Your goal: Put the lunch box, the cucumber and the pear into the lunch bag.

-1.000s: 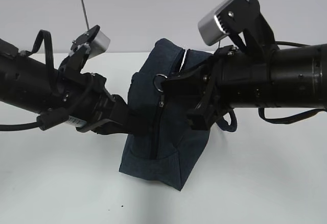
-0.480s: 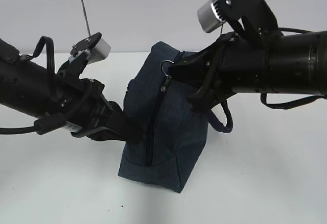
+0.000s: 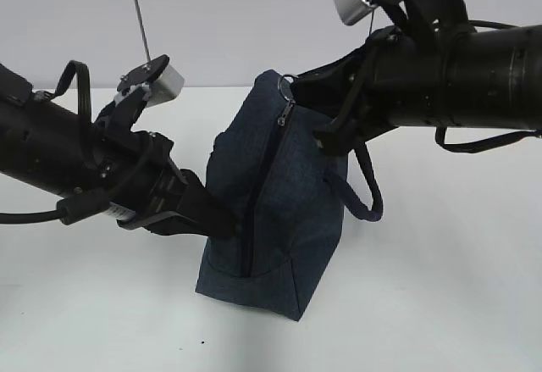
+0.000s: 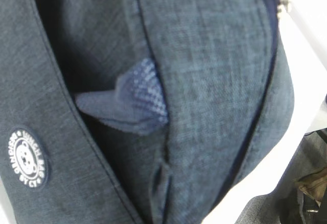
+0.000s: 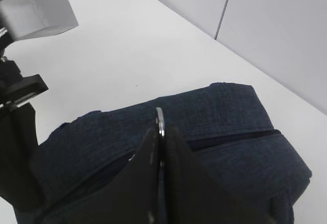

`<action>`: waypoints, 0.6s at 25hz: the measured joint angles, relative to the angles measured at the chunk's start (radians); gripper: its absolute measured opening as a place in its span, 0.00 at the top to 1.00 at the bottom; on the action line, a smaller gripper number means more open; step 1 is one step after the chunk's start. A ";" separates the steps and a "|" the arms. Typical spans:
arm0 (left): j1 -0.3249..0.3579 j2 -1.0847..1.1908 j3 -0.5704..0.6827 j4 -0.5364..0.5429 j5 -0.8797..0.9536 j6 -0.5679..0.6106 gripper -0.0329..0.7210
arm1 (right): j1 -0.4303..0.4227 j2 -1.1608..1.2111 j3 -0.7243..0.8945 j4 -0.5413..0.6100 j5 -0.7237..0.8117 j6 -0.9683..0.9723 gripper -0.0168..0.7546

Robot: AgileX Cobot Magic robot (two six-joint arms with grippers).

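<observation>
One lunch bag (image 3: 275, 211) is seen standing on the white table (image 3: 440, 304), near the middle of the exterior view, upright and leaning slightly, its dark navy fabric tall and boxy. One black zipper (image 3: 261, 194) is seen running down the near face from the top corner to near the base, and it appears closed along that run. One metal ring pull (image 3: 287, 80) is found at the top of the bag, and one looped handle (image 3: 366, 192) hangs off the right side. The lunch box, cucumber and pear are not seen in any view. The ring is held by the right gripper (image 3: 298, 86), whose jaws are pressed together on it at the bag's top corner; in the right wrist view the ring (image 5: 160, 122) is seen pinched between the two dark fingers (image 5: 176, 183), with the bag (image 5: 225, 117) lying just below. The left gripper (image 3: 227, 224) is pressed against the bag's lower left side, and fabric there looks bunched at its tip, but the jaws themselves are hidden, so their state cannot be told. In the left wrist view only navy cloth (image 4: 214, 81) is shown at close range, with one round white badge (image 4: 26, 157) and one paler mesh fold (image 4: 130, 104). One thin rod (image 3: 140, 16) rises behind the left arm against the pale wall.
</observation>
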 joint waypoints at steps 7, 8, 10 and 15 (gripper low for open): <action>0.000 0.000 0.000 0.005 -0.002 -0.001 0.97 | -0.005 0.058 -0.051 0.002 -0.002 -0.002 0.97; 0.000 0.000 0.000 0.005 -0.002 -0.001 0.97 | -0.005 0.071 -0.061 0.002 -0.002 -0.002 0.97; 0.000 0.000 0.000 0.007 -0.002 -0.001 0.97 | -0.006 0.095 -0.078 0.002 -0.002 -0.002 0.97; 0.000 0.000 0.000 0.012 -0.002 -0.001 0.97 | -0.009 0.146 -0.124 0.004 -0.008 -0.002 0.97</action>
